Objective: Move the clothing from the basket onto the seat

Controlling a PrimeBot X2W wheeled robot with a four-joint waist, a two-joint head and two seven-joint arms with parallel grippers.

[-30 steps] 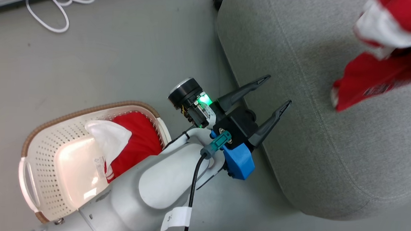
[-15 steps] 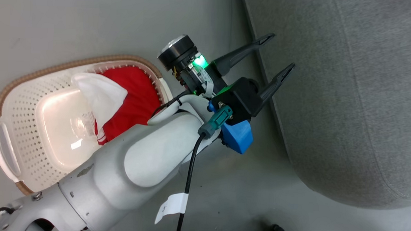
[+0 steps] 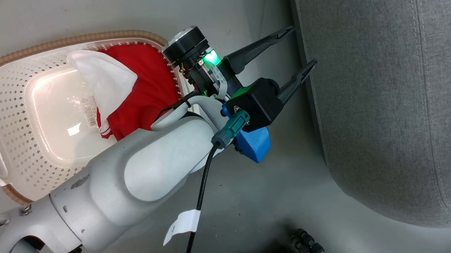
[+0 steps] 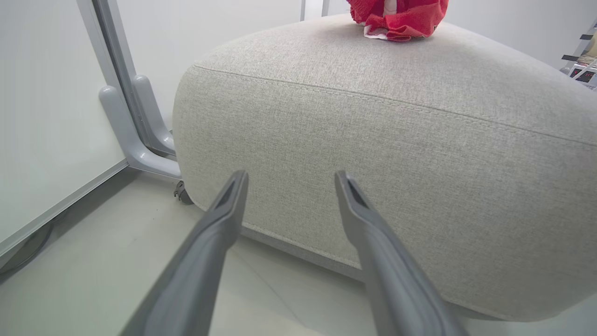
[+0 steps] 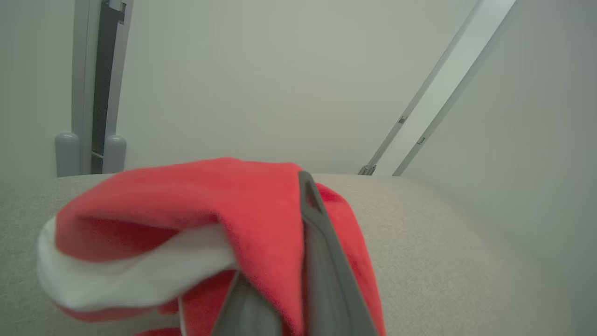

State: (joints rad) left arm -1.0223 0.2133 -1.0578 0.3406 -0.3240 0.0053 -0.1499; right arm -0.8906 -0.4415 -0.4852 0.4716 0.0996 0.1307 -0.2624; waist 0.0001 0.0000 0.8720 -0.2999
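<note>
Clothing in basket: one bright red garment [image 3: 147,89] with its white lining [image 3: 98,75] turned outward. It is bunched at the end of the basket nearest the left forearm [image 3: 151,169], and white stripes show at its lower edge.
Basket: cream perforated basket [image 3: 5,105] with a brown woven-look rim. It stands on the floor [image 3: 245,203] near the seat but apart from it. A label sticker [image 3: 90,111] shows on its bare bottom, and the forearm hides one corner.
Seat: light grey woven seat [image 3: 382,110] with rounded edges and a stitched seam, far larger than the basket.
Clothing on seat: the left wrist view shows a red heap [image 4: 401,18] with a bit of white resting on top of the seat [image 4: 373,116]. The view's upper edge cuts it off. I cannot tell whether it is the same piece that the right gripper holds.
Left gripper: the left gripper [image 3: 302,45] has its jaws spread wide, with nothing between them and nothing touched. In its own wrist view the gripper [image 4: 290,175] points at the seat's side wall, low over the floor.
Right gripper: the right gripper [image 5: 303,186] is closed tight on the held garment [image 5: 186,200]. The red fabric drapes over the left finger only, with a white band hanging at the view's left.
Held garment, place: low over the top of the seat [image 5: 443,233]. Whether it touches the cushion I cannot tell.
</note>
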